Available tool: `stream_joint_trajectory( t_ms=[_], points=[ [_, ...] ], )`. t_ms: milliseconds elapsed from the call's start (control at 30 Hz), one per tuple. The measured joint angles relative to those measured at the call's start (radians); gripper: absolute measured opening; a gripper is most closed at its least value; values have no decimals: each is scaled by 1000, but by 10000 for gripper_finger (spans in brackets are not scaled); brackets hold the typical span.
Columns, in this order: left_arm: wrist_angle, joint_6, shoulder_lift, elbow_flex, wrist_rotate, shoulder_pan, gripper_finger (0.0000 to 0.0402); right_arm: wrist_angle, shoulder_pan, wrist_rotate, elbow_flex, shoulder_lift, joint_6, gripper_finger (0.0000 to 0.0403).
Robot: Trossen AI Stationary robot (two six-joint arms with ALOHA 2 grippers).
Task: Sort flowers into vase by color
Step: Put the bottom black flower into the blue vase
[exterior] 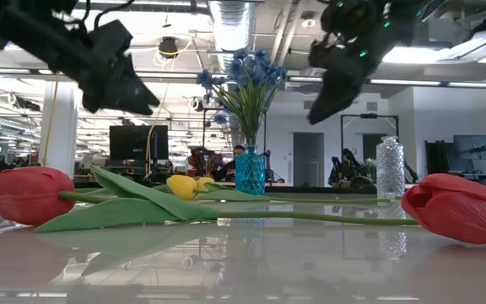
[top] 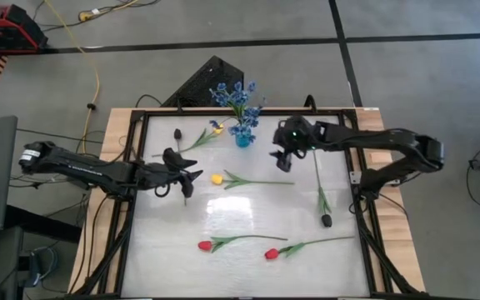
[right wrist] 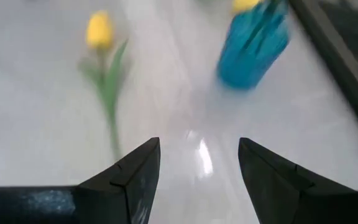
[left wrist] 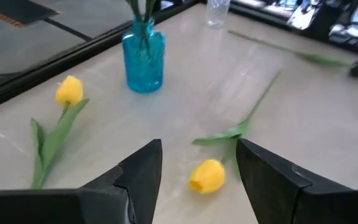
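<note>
The right gripper (top: 282, 160) is hanging with its jaws spread wide and empty, just beside the small blue glass vase (top: 242, 137) holding blue blossom sprays (top: 237, 96) near the worktop's far edge. The left gripper (top: 188, 177) is hovering, also spread wide, beside a yellow artificial tulip (top: 217, 178) lying mid-table. That flower looks light, its thin green stem (top: 261, 181) bendy and prone to rolling; pinching the stem just behind the bloom should be steadiest.

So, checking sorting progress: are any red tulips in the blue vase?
No; both red tulips lie on the table, only blue flowers in the vase.
</note>
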Motion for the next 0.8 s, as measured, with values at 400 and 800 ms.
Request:
stream_joint_trajectory(
  t_ms=[400,800],
  points=[
    [214,9,220,-101,-121,0,195,-483,163,3,-1,-68,34,244],
    [371,110,256,-101,-24,0,195,-729,219,38,-95,-68,-899,244]
  ],
)
